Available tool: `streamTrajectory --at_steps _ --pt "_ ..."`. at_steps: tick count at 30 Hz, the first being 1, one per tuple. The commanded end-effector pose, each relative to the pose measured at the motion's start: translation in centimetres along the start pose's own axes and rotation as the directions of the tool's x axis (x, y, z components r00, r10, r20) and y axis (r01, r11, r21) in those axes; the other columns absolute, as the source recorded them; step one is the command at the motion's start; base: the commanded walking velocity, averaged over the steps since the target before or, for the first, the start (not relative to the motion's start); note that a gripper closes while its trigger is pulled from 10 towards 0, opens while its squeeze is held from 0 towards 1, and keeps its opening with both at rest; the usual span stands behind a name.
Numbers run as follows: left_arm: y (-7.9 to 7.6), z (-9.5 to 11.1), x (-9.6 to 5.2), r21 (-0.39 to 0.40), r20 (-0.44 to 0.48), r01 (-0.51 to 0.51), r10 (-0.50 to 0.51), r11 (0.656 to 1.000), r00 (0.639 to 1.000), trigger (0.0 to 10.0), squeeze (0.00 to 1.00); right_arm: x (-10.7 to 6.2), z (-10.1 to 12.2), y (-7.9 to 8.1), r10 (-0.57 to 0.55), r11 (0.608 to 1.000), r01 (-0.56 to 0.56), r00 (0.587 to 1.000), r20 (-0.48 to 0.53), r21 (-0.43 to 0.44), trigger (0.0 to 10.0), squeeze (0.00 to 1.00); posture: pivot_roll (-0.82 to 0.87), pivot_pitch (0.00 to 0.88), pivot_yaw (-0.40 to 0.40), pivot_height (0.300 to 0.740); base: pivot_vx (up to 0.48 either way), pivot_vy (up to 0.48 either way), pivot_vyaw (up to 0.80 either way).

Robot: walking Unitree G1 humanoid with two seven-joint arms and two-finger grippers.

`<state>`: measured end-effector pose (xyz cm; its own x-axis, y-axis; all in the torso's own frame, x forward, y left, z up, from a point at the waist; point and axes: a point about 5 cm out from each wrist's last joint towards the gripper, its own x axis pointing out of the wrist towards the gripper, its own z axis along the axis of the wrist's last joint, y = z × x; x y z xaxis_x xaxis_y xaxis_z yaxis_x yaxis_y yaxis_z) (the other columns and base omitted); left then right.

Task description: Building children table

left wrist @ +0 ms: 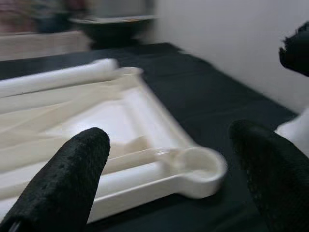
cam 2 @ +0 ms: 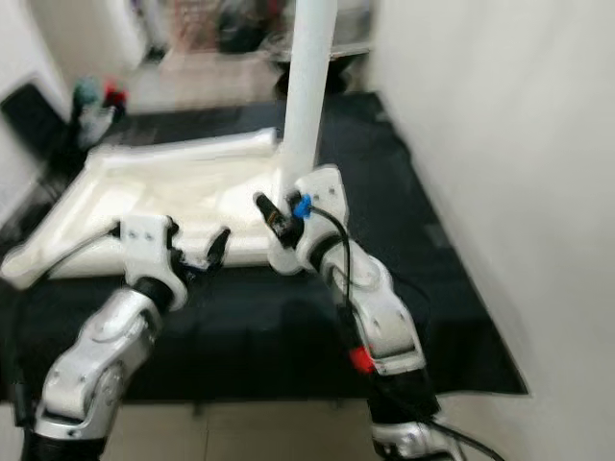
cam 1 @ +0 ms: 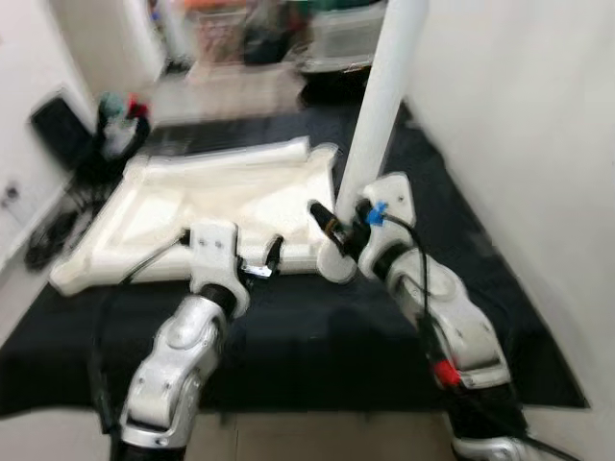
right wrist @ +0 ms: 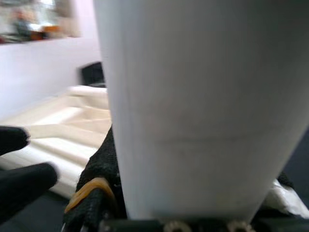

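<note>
Fingers of the right gripper (cam 1: 332, 235) are clamping the upright white table leg (cam 1: 384, 91) at the upturned tabletop's (cam 1: 221, 197) near corner, while the left gripper (cam 1: 272, 257) is hovering, spread apart.

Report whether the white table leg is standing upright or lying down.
Upright, slightly tilted. The white table leg is held in the air by the tabletop's corner, with the right end effector gripping its base.

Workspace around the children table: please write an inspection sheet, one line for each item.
Surface: black cloth on a table.
Job's things: white tabletop lies upside down on the cloth; white leg is held upright at its near right corner.
Clutter: bins and boxes, blurred, beyond the cloth.
Grippers: right gripper clamps the leg low down; left gripper open at the tabletop's near edge.
Cables: black cable along the right arm; dark cords on the floor, left.
Surroundings: white wall on the right.
</note>
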<state>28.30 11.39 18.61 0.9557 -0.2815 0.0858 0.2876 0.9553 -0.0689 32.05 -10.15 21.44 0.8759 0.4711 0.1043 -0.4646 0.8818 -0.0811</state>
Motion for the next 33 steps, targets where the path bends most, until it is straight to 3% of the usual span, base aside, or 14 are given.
streamTrajectory --at_steps 1,5,7,13,19,33 --pt "0.2 -0.2 0.0 0.000 -0.015 -0.008 0.008 1.000 1.000 10.0 0.00 0.0 0.2 0.3 0.015 1.000 -0.016 1.000 0.023 0.014 10.0 0.00 -0.07 0.060 0.039 0.740 0.262 0.000 0.00" --pt "0.2 -0.1 0.0 -0.003 -0.010 -0.006 0.006 1.000 1.000 10.0 0.00 -0.1 0.3 0.4 0.040 0.999 -0.039 0.999 0.030 -0.022 10.0 0.00 -0.07 0.059 0.038 0.740 0.263 0.000 0.20" --pt "0.1 0.0 0.0 -0.006 -0.007 -0.004 0.004 1.000 1.000 10.0 0.00 0.1 -0.2 0.3 0.007 0.999 -0.008 1.000 -0.019 -0.049 10.0 0.00 -0.08 0.061 0.040 0.740 0.266 0.000 0.00" --pt "0.1 0.0 -0.1 -0.008 -0.009 -0.005 0.005 1.000 1.000 10.0 0.00 0.0 -0.1 0.1 0.008 1.000 -0.008 1.000 -0.016 -0.024 10.0 0.00 -0.08 0.069 0.039 0.740 0.267 0.000 0.00" --pt "0.0 0.0 -0.2 -0.034 0.005 -0.019 0.019 0.999 1.000 10.0 0.00 -0.2 -0.1 -0.4 0.007 0.999 -0.008 1.000 -0.025 -0.033 10.0 0.00 -0.08 0.071 0.041 0.740 0.000 0.000 0.00" --pt "0.4 -1.4 -1.3 0.010 -0.064 -0.035 0.035 0.999 0.997 10.0 0.00 -0.5 0.5 -0.3 0.117 0.990 -0.119 0.992 -0.037 -0.070 10.0 0.00 -0.07 0.090 0.041 0.740 0.000 0.000 0.00"
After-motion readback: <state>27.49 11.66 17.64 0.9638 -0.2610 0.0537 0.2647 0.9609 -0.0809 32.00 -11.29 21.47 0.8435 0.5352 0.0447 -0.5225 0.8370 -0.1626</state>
